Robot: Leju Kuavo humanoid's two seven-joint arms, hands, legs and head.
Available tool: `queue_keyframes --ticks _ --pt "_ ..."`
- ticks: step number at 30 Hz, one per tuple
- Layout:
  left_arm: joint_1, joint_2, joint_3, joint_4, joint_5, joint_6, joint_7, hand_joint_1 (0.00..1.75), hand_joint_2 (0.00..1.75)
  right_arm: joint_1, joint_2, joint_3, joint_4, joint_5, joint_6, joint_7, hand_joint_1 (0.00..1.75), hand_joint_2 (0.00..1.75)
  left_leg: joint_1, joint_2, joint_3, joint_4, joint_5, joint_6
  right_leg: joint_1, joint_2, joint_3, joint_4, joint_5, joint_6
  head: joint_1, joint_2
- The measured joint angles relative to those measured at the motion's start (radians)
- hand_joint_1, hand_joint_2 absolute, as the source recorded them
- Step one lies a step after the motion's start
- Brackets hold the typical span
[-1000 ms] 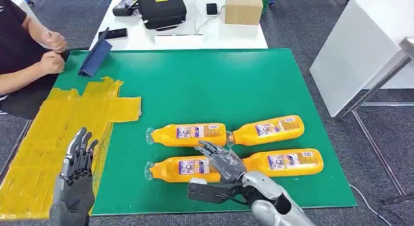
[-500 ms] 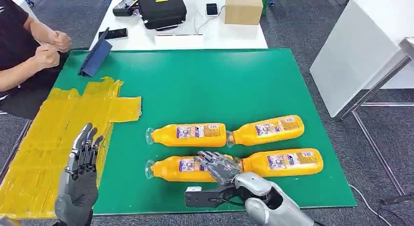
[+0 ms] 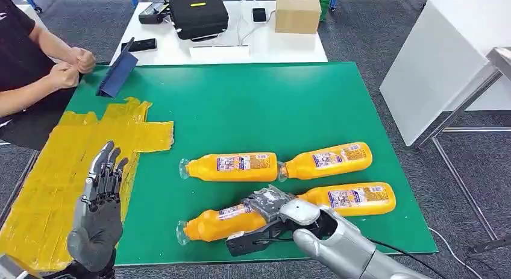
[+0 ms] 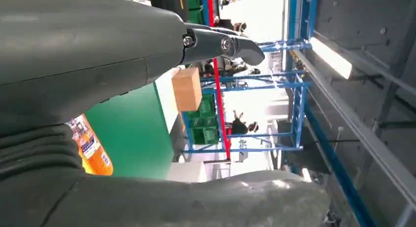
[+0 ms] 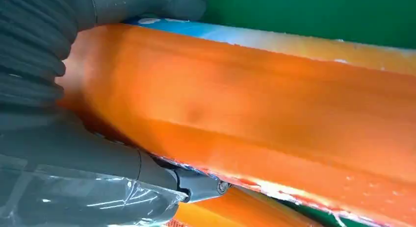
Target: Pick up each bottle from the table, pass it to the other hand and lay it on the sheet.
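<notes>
Item: near-left bottle, smooth orange plastic, glossy label, lying tilted on the green surface. My right hand grasps its base end; I judge a firm, level lift best. Left hand released, fingers spread above the crinkled yellow sheet.

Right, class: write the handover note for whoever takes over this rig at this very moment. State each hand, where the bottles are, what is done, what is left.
Right hand: grips the near-left bottle, now tilted.
Left hand: open, fingers up, over the yellow sheet, holding nothing.
Other three bottles lie on the green mat: far-left, far-right, near-right.
Done: first bottle grasped. No bottle on the sheet.
Left: pass it to the left hand, lay it on the sheet, then repeat for the other three.
</notes>
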Motion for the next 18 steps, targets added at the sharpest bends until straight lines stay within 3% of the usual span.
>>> queue_keyframes --ticks 4,5,12,18 --pt "0.003 -0.006 -0.003 0.000 0.003 0.049 0.018 0.00 0.00 0.027 0.005 -0.030 0.000 -0.075 -0.092 0.037 1.75 1.75 0.000 0.000 0.000 0.000 0.000 0.000 0.000 0.000 0.001 0.000 0.000 0.000 0.000 0.000" --pt "0.007 -0.007 -0.003 0.000 0.015 0.065 0.028 0.00 1.75 0.043 0.010 -0.050 -0.005 -0.103 -0.120 0.043 1.75 1.75 0.000 0.000 0.000 0.000 0.000 0.000 0.000 0.000 0.002 0.000 0.000 0.000 0.000 0.000" --pt "0.098 -0.020 0.018 -0.003 0.165 0.113 0.080 0.00 1.75 0.277 0.030 -0.235 -0.184 -0.285 -0.414 -0.073 1.75 1.75 -0.001 -0.003 -0.008 0.000 0.001 0.001 0.000 -0.001 0.006 0.000 0.001 0.001 0.000 0.000" --pt "0.162 -0.034 0.054 -0.003 0.334 0.072 0.133 0.00 1.75 0.406 0.037 -0.349 -0.454 -0.373 -0.502 -0.129 1.75 1.75 0.000 -0.003 -0.013 0.000 0.000 0.000 0.000 -0.001 -0.001 0.000 0.000 0.000 0.000 0.000"
